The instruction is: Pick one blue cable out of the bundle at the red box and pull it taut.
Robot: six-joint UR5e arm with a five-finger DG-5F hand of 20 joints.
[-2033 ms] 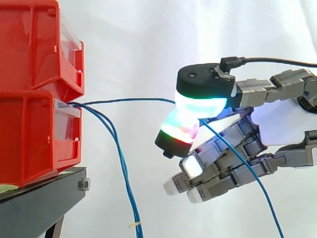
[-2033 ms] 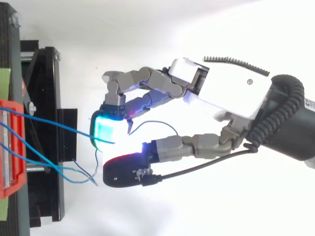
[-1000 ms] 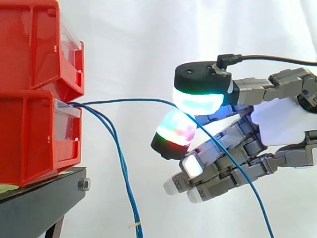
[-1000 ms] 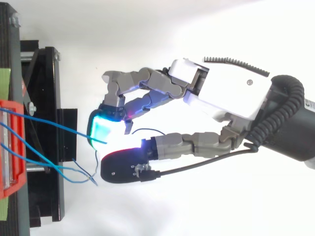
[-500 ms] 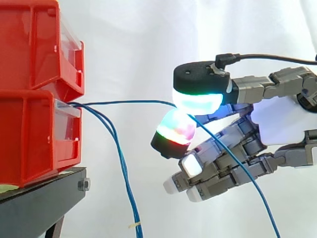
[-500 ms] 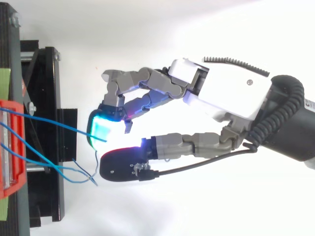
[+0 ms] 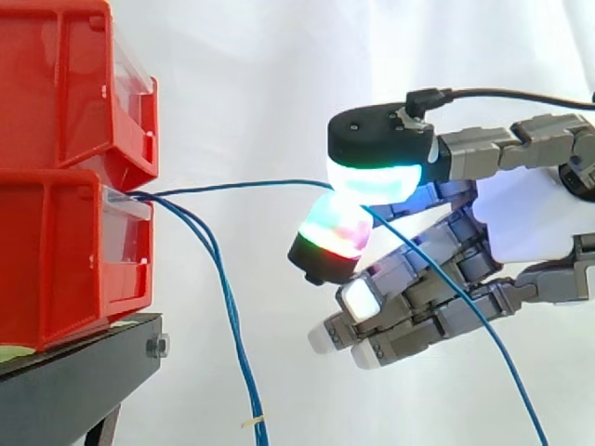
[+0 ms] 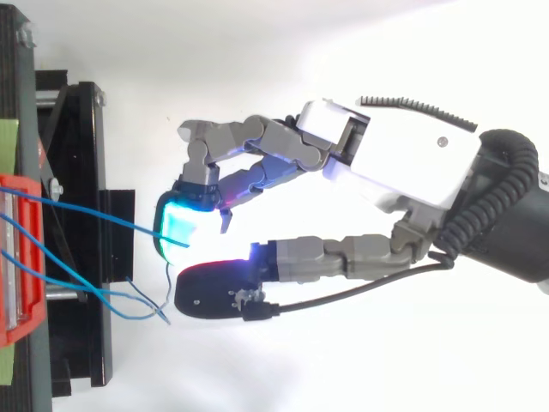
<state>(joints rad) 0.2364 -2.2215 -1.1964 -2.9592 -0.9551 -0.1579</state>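
Left: red bins (image 7: 56, 186), stacked on a black stand (image 7: 74, 372); loose blue cables (image 7: 228, 316) hang from the lower bin's front. Middle: one blue cable (image 7: 232, 187) runs nearly level rightward. Right: hand (image 7: 539, 223), fingers (image 7: 372, 178) pinching that cable between glowing pads. Behind: white curtain (image 7: 242, 74).

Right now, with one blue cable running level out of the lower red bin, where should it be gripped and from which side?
Grip the blue cable on its level span, clear of the lower red bin and of the drooping strands. Come from the right of the side view, one pad above and one below, since the strand runs sideways. The hand pinches it that way.
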